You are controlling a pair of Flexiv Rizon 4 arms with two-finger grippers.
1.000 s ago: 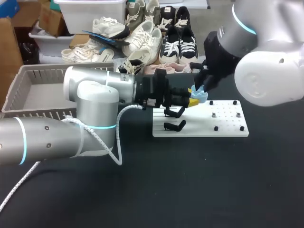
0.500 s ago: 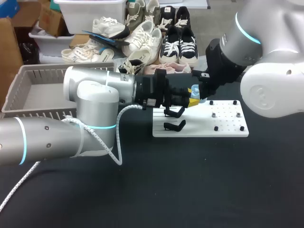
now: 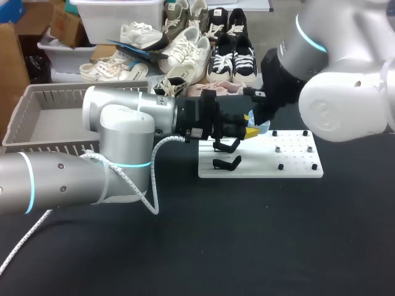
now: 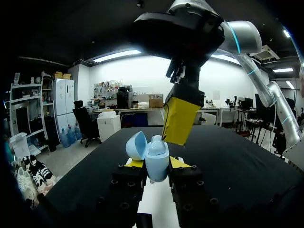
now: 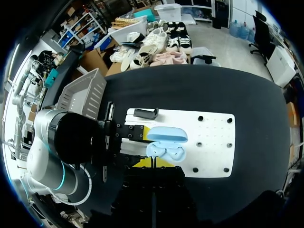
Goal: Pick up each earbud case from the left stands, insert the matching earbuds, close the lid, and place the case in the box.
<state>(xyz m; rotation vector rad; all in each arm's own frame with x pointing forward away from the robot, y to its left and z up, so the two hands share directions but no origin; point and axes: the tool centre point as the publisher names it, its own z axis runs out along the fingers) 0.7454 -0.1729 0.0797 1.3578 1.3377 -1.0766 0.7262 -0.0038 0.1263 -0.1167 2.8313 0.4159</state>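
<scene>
No text, number or sign legible in any view.
Small white label point(image 3: 196, 132) on left arm point(image 3: 123, 132), near the wrist: print too small to read.
Case point(image 4: 156, 159): plain pale blue shell, no marking to be made out.
White plate point(image 3: 296, 161) on the table: dark studs only, no lettering seen.

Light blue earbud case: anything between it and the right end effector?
Nothing visible. In the left wrist view the right end effector, yellow tips together, hangs just above the open light blue plastic earbud case, which is clamped in the left end effector. No object sits between them.
</scene>
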